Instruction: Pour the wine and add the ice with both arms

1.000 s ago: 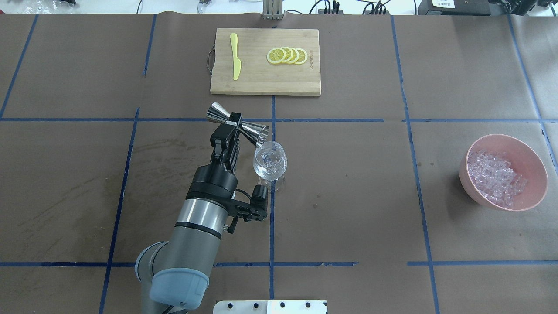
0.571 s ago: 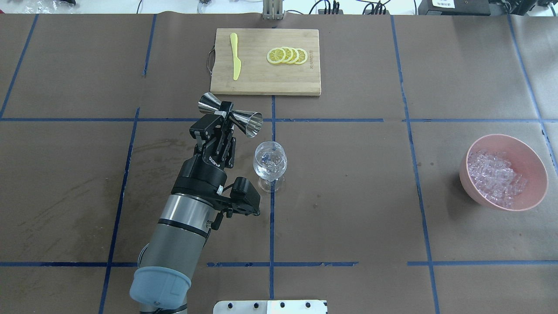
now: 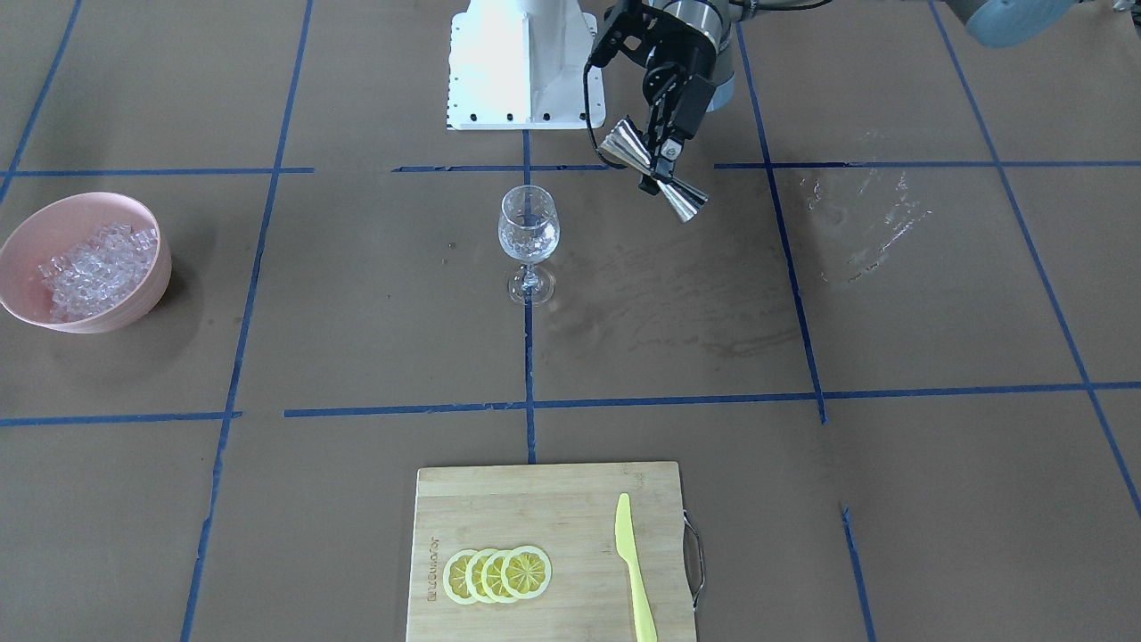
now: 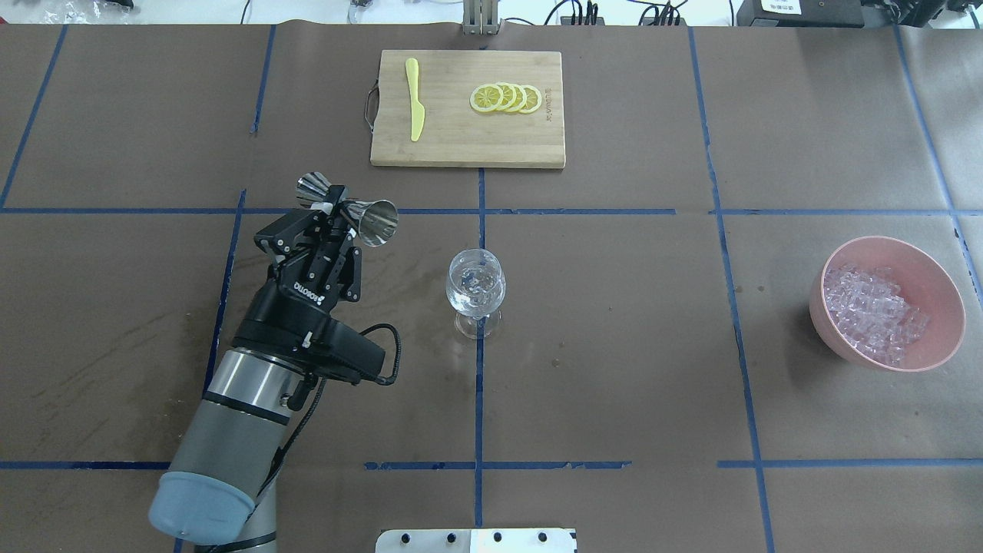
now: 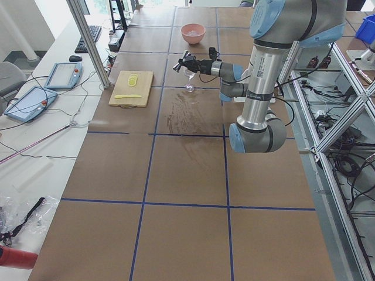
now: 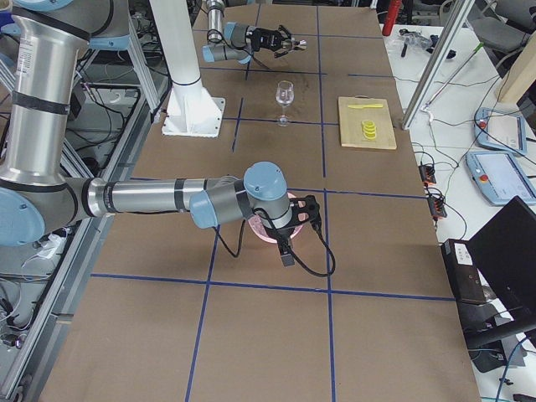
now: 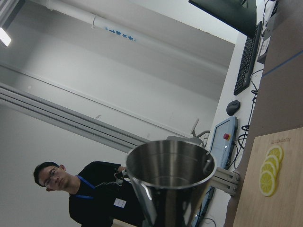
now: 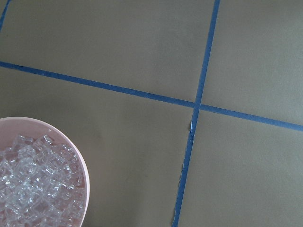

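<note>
Front-facing: left tool (image 3: 661, 171) is clamped on the waist of a steel jigger (image 3: 685, 203). The jigger is slanted, up off the surface (image 3: 891, 339), and apart from the wine glass (image 3: 528, 234), on the robot's left of it. The glass stands upright on a blue tape line (image 3: 529, 357). Ice (image 3: 89, 267) is heaped in a pink bowl (image 3: 156, 285), well apart on the robot's right. The cutting board (image 3: 535, 499) carries lemon slices (image 3: 496, 575) and a yellow knife (image 3: 635, 571).

Overhead: left tool (image 4: 335, 209) holds the jigger (image 4: 376, 221) roughly level, open mouth toward the glass (image 4: 476, 288). Wine: can't tell whether any is in the glass or the jigger. Ice (image 4: 872, 315) is in the bowl (image 4: 891, 247).

Exterior left: left arm (image 5: 258, 93) is near. Tool and jigger are small, close by the glass.

Exterior right: right arm (image 6: 151, 197) reaches low, with the right tool (image 6: 291, 226) off to the side of the pink bowl. Can't tell if it's clenched or released.

Left wrist: looks into the jigger mouth (image 7: 170, 163), which shows shiny metal inside. Lemon slices are at lower right, an operator (image 7: 71, 189) at lower left.

Right wrist: bowl rim (image 8: 81, 163) with ice (image 8: 33, 184) is at lower left.
</note>
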Available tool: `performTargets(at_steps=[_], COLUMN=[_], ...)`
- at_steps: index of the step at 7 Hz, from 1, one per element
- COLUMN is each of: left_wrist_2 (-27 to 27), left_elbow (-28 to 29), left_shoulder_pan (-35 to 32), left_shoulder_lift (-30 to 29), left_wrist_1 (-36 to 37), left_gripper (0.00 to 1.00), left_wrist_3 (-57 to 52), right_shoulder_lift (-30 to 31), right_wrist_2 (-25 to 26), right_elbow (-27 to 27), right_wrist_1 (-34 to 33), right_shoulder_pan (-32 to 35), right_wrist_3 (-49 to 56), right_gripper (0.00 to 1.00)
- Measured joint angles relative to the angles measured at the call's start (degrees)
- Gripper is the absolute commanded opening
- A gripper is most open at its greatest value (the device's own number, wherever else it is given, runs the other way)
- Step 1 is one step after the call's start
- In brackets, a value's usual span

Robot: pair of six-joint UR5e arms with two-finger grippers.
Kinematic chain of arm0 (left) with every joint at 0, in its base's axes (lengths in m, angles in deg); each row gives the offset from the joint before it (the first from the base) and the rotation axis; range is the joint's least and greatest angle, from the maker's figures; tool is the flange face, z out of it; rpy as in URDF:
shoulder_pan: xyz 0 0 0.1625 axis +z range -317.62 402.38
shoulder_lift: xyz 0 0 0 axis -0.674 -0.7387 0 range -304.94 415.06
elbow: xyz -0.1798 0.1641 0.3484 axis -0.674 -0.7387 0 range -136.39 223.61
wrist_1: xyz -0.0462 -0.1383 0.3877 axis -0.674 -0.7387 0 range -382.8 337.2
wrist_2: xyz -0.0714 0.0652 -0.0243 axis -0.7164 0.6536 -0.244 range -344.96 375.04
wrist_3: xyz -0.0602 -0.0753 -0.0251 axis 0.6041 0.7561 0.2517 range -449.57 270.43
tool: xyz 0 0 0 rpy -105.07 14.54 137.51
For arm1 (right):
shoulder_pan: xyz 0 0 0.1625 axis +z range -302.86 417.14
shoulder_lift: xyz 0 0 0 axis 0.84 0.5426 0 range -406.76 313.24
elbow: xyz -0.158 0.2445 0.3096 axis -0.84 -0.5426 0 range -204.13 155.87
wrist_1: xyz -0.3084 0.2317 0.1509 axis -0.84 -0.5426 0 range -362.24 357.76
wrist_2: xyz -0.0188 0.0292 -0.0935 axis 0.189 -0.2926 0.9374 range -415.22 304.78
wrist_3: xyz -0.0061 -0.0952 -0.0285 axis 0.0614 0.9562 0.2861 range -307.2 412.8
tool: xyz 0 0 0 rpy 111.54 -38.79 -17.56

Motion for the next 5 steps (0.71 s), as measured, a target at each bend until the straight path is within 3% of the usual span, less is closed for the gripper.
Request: performTargets(at_steps=[5], left_wrist_2=[-5.16], left_elbow=[-1.7], left_shoulder_pan=[0.6], left_shoulder_lift=[20.51], left_wrist_1=[-22.44], left_gripper=[0.0], left_wrist_3=[0.69], right_shoulder_lift=[-0.01], right_wrist_2=[0.04], right_elbow=[0.06], right_wrist_1=[0.05], right_shoulder_pan=[0.03], right_wrist_3=[0.0], right_gripper=[1.0])
